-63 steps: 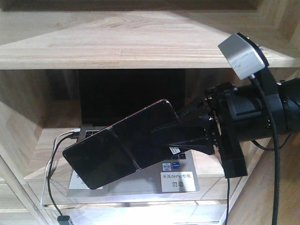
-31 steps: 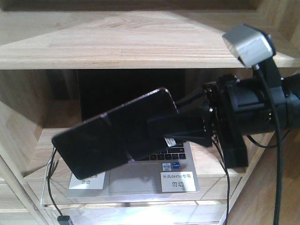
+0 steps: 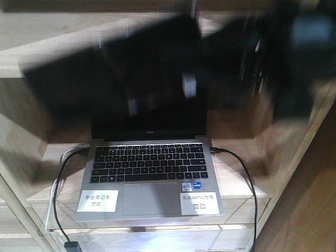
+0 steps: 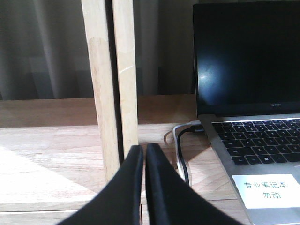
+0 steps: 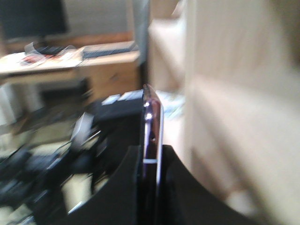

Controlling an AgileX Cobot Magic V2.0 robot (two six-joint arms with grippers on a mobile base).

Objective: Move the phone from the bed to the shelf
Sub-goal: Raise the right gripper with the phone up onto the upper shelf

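With our right gripper [image 5: 151, 161] pinching the phone [image 5: 152, 126] edge-on, we should level it above the shelf [image 3: 131, 47] board before releasing.

White stickers on the laptop [image 3: 152, 173] palm rest read "专业笔记本 勿动" at left [image 3: 97, 200] and "乐高demo专用 勿动" at right [image 3: 198, 202]. Under its screen stands "HUAWEI" [image 4: 281, 106].

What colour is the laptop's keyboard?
The keyboard has black keys set in the silver-grey laptop. The front-facing view shows it best.
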